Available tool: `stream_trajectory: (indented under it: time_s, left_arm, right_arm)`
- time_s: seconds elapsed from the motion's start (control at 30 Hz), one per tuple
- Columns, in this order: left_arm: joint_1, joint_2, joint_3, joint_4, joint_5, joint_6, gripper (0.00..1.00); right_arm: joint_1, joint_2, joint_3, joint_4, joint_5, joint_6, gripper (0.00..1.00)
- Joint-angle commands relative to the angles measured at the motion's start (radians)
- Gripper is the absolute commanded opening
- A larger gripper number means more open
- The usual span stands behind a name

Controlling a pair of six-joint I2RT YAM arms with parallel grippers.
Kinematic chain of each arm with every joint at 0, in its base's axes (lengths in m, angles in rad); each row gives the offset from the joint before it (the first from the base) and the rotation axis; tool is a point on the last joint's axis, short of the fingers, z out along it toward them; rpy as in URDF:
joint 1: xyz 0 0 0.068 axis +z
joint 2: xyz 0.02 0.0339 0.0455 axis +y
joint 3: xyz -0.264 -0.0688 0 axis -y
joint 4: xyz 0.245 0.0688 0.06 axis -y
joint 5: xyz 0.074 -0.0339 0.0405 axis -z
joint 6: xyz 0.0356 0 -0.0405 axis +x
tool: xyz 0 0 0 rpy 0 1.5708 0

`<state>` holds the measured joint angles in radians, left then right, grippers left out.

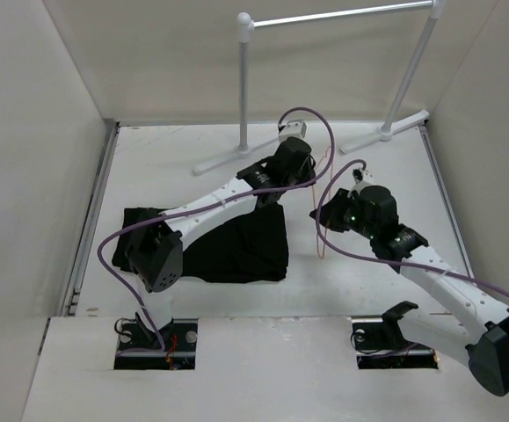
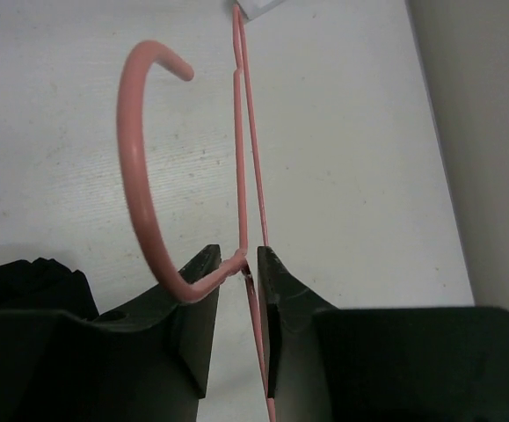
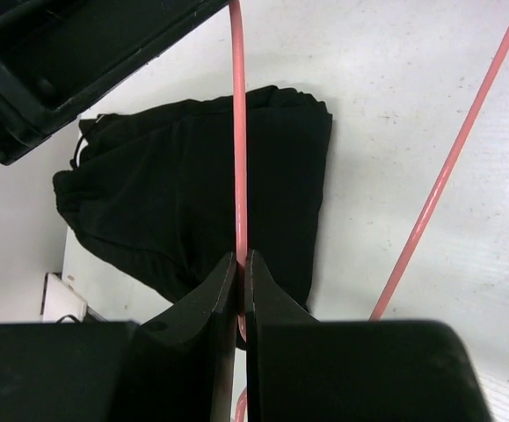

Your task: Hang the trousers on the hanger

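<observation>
Closing on the hanger [image 2: 134,167] wire: left gripper [image 2: 238,261]; pinching it: right gripper [image 3: 241,262]; trousers [image 1: 245,246] beside

The top external view looks steeply down from high behind the robot, taking in the whole white counter [image 1: 166,167] back to the rack [image 1: 342,14]. The left wrist view sits just behind its own jaws, looking closely along the hanger [image 2: 134,167] and across the counter. The right wrist view, equally close, looks down past its jaws onto the trousers [image 3: 166,193]. Both wrist views share the hanger.
</observation>
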<state>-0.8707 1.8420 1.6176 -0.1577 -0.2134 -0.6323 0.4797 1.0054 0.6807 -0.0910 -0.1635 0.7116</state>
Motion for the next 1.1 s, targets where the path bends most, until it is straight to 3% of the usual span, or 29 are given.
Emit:
stream_trajectory:
  time_s: [0.0,0.13,0.27,0.33,0.43,0.57,0.67,0.8,0.93,1.07]
  left_arm:
    - [-0.015,-0.010,0.038,0.033,-0.032,0.006,0.16]
    - [-0.015,-0.012,0.016,0.066,-0.027,-0.013,0.12]
    - [-0.040,-0.006,-0.015,0.116,-0.017,-0.041,0.29]
    - [-0.050,0.002,-0.019,0.122,-0.021,-0.044,0.29]
    - [-0.057,0.013,-0.022,0.124,-0.034,-0.047,0.27]
    - [-0.067,0.013,-0.025,0.124,-0.052,-0.050,0.15]
    - [-0.078,0.017,-0.035,0.112,-0.066,-0.053,0.15]
    - [-0.103,-0.003,-0.070,0.113,-0.162,-0.052,0.02]
    - [-0.112,-0.061,-0.114,0.139,-0.230,-0.053,0.00]
    - [-0.118,-0.138,-0.203,0.211,-0.264,-0.076,0.00]
  right_arm:
    - [0.012,-0.036,-0.001,0.016,0.025,-0.004,0.04]
    - [0.012,-0.054,-0.016,0.004,0.025,-0.008,0.04]
    - [0.020,-0.062,-0.026,0.004,0.015,-0.003,0.04]
    - [0.029,-0.067,-0.027,0.004,0.018,-0.003,0.04]
    - [0.030,-0.074,-0.027,0.002,0.015,0.000,0.04]
    - [0.027,-0.091,-0.032,-0.007,0.018,0.002,0.04]
    - [0.030,-0.103,-0.032,-0.012,0.012,0.000,0.03]
    - [0.030,-0.125,-0.024,-0.030,0.016,-0.003,0.04]
    - [0.032,-0.165,-0.039,-0.059,0.025,-0.006,0.16]
    - [0.029,-0.218,-0.053,-0.108,0.013,-0.009,0.51]
